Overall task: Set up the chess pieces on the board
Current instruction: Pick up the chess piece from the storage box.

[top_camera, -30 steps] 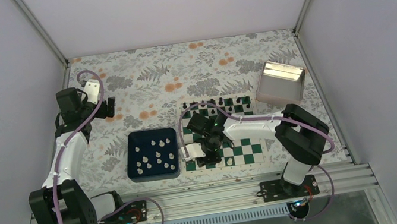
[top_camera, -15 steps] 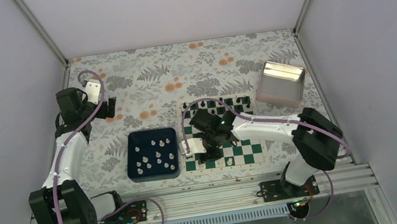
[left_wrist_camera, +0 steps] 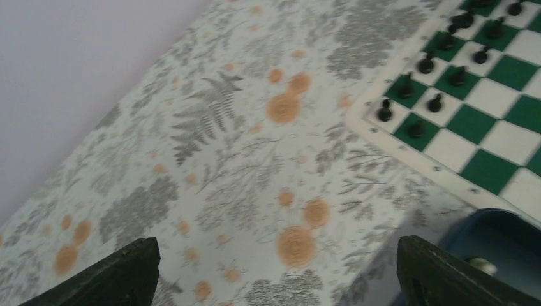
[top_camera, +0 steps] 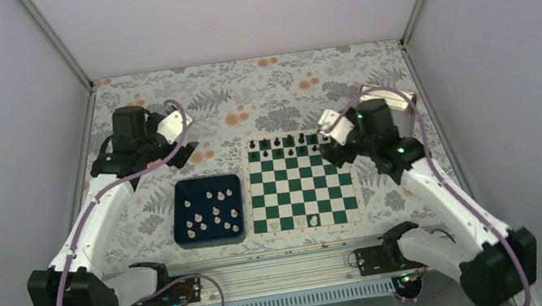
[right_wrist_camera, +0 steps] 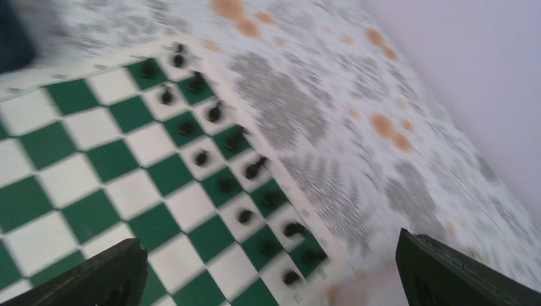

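The green and white board (top_camera: pixel 302 189) lies mid-table, with black pieces along its far rows. One cream chess piece (top_camera: pixel 312 218) stands on its near row, and a fainter one seems to stand just left of it. Several more cream pieces lie in the navy tray (top_camera: pixel 179 217). My left gripper (top_camera: pixel 184 152) hangs open above the cloth, beyond the tray's far edge. In the left wrist view the left gripper (left_wrist_camera: pixel 281 274) holds nothing. My right gripper (top_camera: pixel 332 153) is open over the board's far right corner. The right wrist view shows the right gripper (right_wrist_camera: pixel 274 274) empty above black pieces (right_wrist_camera: pixel 245 217).
A metal box (top_camera: pixel 401 99) sits at the back right, partly hidden behind my right arm. The floral cloth (top_camera: pixel 242 96) covers the table, walled on three sides. The left wrist view shows the tray's corner (left_wrist_camera: pixel 510 223) and the board's far left corner (left_wrist_camera: pixel 383 127).
My right arm has lifted off the board's near left part and swung to the far right, its jaws opening. My left arm has swung right toward the tray.
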### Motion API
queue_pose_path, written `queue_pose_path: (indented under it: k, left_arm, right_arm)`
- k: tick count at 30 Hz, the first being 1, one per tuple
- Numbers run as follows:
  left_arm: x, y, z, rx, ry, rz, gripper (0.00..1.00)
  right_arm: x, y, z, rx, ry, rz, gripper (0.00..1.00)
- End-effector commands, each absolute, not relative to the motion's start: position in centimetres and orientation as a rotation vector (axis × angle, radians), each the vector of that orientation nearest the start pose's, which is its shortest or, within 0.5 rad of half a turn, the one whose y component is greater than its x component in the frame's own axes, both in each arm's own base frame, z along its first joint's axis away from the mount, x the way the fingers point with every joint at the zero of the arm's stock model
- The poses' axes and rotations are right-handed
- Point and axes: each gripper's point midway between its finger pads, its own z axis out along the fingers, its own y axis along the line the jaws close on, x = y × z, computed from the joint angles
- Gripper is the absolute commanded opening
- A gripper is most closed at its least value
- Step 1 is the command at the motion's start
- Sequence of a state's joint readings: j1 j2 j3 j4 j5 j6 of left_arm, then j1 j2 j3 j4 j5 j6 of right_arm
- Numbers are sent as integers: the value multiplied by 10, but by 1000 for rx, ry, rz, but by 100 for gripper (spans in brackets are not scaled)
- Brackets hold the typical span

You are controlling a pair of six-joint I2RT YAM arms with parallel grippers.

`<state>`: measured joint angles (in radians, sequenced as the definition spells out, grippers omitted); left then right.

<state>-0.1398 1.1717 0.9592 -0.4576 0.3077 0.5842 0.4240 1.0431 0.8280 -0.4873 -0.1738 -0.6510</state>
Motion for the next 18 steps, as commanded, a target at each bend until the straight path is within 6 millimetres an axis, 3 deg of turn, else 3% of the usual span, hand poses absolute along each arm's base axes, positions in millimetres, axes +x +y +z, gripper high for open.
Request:
queue_pose_path:
  k: [1, 4, 8, 14, 18]
  left_arm:
    - [307, -127, 201, 1252, 2037, -162, 88]
    - [279, -145, 194, 1455, 1985, -250, 85]
    - [266, -155, 173, 1596, 2006, -186, 71]
    - [247, -167, 119, 1813, 2117, -72, 45]
    - [241, -172, 97, 1890, 2143, -57, 43]
  right_arm:
    - [292, 113, 207, -938, 1913, 35, 100]
    - [283, 100, 209, -857, 1898, 79, 100]
    - [284, 77, 212, -777, 1902, 48, 100]
    - [286, 72, 198, -777, 1951, 50, 100]
    - [285, 70, 196, -777, 1962, 59, 100]
